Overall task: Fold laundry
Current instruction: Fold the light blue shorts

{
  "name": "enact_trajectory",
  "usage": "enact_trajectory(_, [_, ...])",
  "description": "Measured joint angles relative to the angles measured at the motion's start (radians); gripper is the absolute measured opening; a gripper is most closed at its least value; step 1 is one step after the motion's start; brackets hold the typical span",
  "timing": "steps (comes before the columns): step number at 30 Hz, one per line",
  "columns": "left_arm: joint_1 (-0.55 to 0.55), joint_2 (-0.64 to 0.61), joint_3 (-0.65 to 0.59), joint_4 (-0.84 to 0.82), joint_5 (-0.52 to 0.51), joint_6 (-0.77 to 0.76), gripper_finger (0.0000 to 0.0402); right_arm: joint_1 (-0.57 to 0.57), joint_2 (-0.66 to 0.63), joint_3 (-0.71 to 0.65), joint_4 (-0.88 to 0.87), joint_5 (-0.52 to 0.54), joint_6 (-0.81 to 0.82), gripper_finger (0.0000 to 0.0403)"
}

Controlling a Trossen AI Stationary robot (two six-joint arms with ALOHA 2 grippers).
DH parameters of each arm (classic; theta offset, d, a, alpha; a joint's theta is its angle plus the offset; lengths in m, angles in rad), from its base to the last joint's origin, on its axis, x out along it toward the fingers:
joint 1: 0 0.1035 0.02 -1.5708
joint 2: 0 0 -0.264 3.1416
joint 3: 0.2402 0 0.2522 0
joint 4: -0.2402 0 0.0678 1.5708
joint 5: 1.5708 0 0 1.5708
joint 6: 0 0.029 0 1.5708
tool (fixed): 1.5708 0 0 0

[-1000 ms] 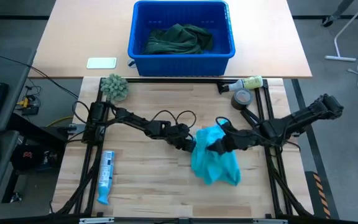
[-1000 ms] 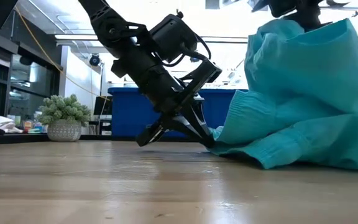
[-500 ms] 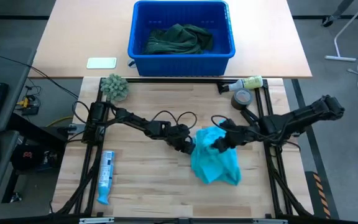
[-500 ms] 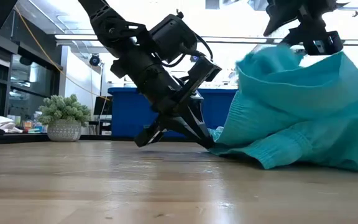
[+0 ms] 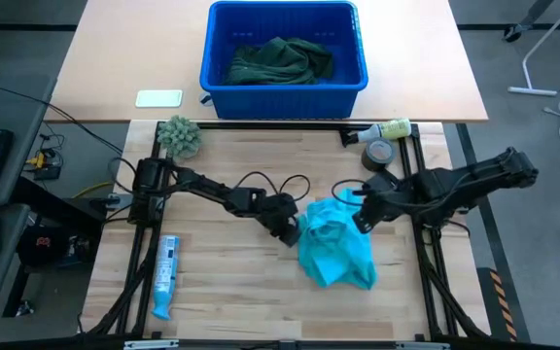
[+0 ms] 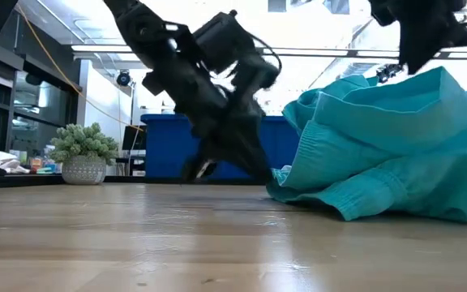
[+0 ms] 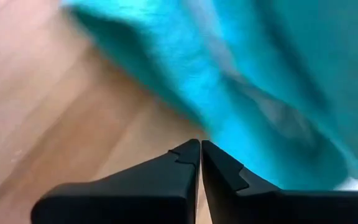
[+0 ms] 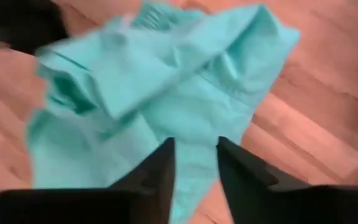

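Note:
A turquoise shirt-like piece of laundry [image 5: 333,251] lies in a crumpled heap on the wooden table, right of its middle [image 6: 387,154]. My left gripper [image 5: 292,234] is shut, low over the table at the heap's left edge, with nothing between its fingers [image 7: 201,146]. My right gripper [image 5: 361,222] hangs open above the heap's far right part and points steeply down. The cloth [image 8: 148,93] shows below the gap between its fingers. Dark green laundry [image 5: 280,60] lies in the blue bin. My left gripper's shut fingertips [image 6: 262,169] stand by the hem of the turquoise cloth [image 6: 286,178] where it lies on the table. Blur hides the spot, so I cannot tell whether they touch it. My right gripper touches nothing.
The blue bin [image 5: 283,86] stands on the far table. A grey-green potted plant is at the far left, a bottle [image 5: 389,128] and a tape roll [image 5: 378,154] at the far right. A blue-and-white tube [image 5: 166,275] lies near the left edge.
My right gripper has let go of the turquoise cloth, drawn back toward the table's right edge, and tipped to point more steeply down. The cloth's raised top has sunk into a lower heap. My left gripper has rolled a little at the heap's left edge.

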Motion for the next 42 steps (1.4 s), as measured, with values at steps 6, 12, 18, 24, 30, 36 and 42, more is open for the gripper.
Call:
enact_trajectory(6, [-0.002,-0.147,0.0,-0.171,-0.176,0.147,0.0,-0.003,0.021,-0.164,0.155,0.018,0.078,0.0009])
enact_trajectory(12, [-0.002,-0.297,0.0,-0.346,-0.411,0.28,0.0,-0.051,0.079,-0.272,0.499,0.026,0.074,0.0001])
enact_trajectory(18, [-0.019,-0.354,0.0,-0.443,-0.518,0.295,0.0,-0.099,0.19,-0.224,0.626,0.096,0.005,0.0])
enact_trajectory(24, [-0.052,-0.364,0.0,-0.456,-0.534,0.291,0.0,-0.19,0.245,-0.109,0.792,0.139,-0.157,0.0])
enact_trajectory(30, [-0.078,-0.364,0.0,-0.468,-0.563,0.295,0.0,-0.255,0.246,0.023,0.715,0.116,-0.339,0.0])
enact_trajectory(36, [-0.09,-0.364,0.0,-0.489,-0.586,0.31,0.0,-0.217,0.242,0.148,0.196,0.06,-0.4,0.0])
enact_trajectory(42, [-0.081,-0.363,0.0,-0.481,-0.604,0.318,0.0,-0.112,0.236,0.034,0.08,0.028,-0.179,0.0])
